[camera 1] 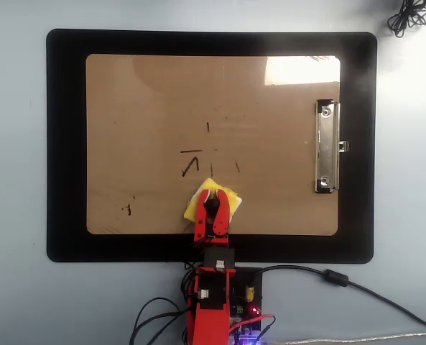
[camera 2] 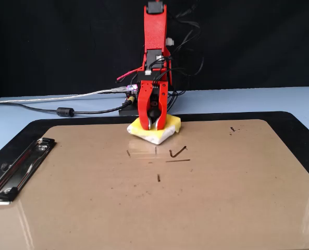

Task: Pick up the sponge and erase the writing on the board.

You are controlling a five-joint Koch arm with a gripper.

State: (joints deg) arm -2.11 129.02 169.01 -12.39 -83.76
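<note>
The yellow sponge rests flat on the tan board, near the board's edge closest to the arm base. My red gripper is shut on the sponge from above. The writing lies uncovered mid-board: an inverted-V mark, a short horizontal stroke and a few short dashes. The sponge sits apart from those strokes, between them and the arm base. The board's silver clip is at the right in the overhead view.
A black mat lies under the board on a pale blue table. Small dark specks mark the board's lower left in the overhead view. Cables and a controller board sit by the arm base.
</note>
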